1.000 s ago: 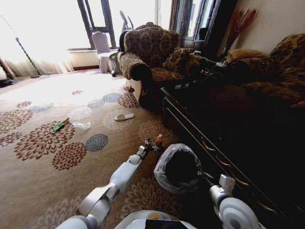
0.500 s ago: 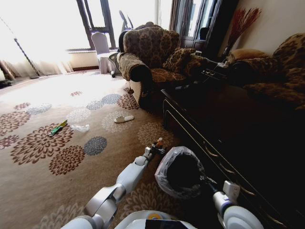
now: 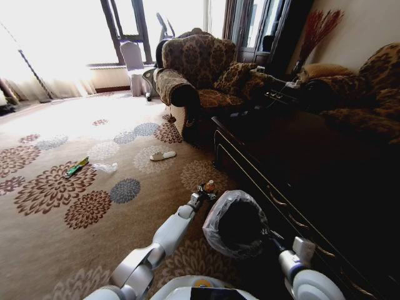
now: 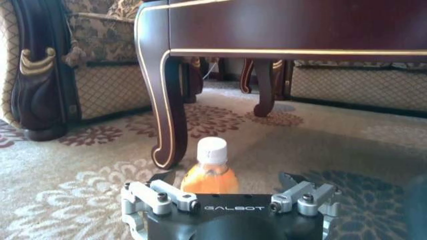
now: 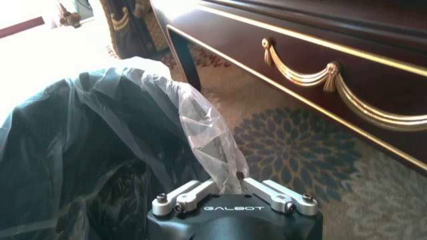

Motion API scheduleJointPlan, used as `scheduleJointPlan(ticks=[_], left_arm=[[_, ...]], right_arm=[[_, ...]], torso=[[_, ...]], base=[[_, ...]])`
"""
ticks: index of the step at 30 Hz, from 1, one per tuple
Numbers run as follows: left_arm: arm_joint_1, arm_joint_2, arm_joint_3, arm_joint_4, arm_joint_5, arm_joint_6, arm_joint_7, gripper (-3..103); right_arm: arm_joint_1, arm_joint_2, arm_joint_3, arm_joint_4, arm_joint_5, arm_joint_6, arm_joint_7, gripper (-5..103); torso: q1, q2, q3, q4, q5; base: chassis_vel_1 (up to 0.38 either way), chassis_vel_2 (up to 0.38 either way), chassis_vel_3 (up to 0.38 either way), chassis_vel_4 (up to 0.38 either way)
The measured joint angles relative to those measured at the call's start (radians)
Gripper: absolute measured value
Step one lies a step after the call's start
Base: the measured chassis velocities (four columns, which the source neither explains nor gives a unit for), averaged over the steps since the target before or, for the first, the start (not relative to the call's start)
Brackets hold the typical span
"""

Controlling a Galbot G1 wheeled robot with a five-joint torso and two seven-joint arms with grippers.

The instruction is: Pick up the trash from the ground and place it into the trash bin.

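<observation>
**Left end effector at a small orange bottle beside the bin**

The left end effector [image 4: 227, 187] sits low over the carpet [image 3: 56, 237], fingers spread wide on either side of an upright white-capped bottle [image 4: 209, 172], not closed on it. The right end effector [image 5: 230, 187] pinches the liner of the trash bin [image 3: 234, 226]. A green wrapper [image 3: 77, 166] and clear film [image 3: 105, 167] lie close together.

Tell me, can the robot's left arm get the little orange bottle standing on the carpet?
Probably yes. The left end effector is low at the carpet with its fingers open, and the orange bottle stands upright just ahead between them. Nothing sits in between; the table leg stands behind the bottle.
</observation>
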Motion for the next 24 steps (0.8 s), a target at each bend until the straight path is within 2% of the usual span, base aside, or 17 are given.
scheduleJointPlan(ticks=[9,17,24], left_arm=[[-0.018,0.002,-0.003,0.024,-0.025,0.012,0.002,100],[-0.039,0.002,-0.004,0.052,-0.059,0.028,0.049,100],[-0.107,-0.055,-0.024,0.198,-0.035,0.029,0.107,100]], right_arm=[[0.01,0.004,-0.012,0.001,0.022,-0.014,-0.001,0],[-0.005,0.013,-0.011,0.003,0.0,-0.005,0.0,0],[-0.019,0.032,-0.016,0.004,-0.026,0.002,-0.007,0]], torso=[[0.0,0.0,0.0,0.0,0.0],[0.0,0.0,0.0,0.0,0.0],[0.0,0.0,0.0,-0.0003,0.0]], base=[[-0.005,0.002,0.007,-0.007],[-0.057,0.059,0.061,-0.056],[-0.006,0.003,0.006,-0.009]])
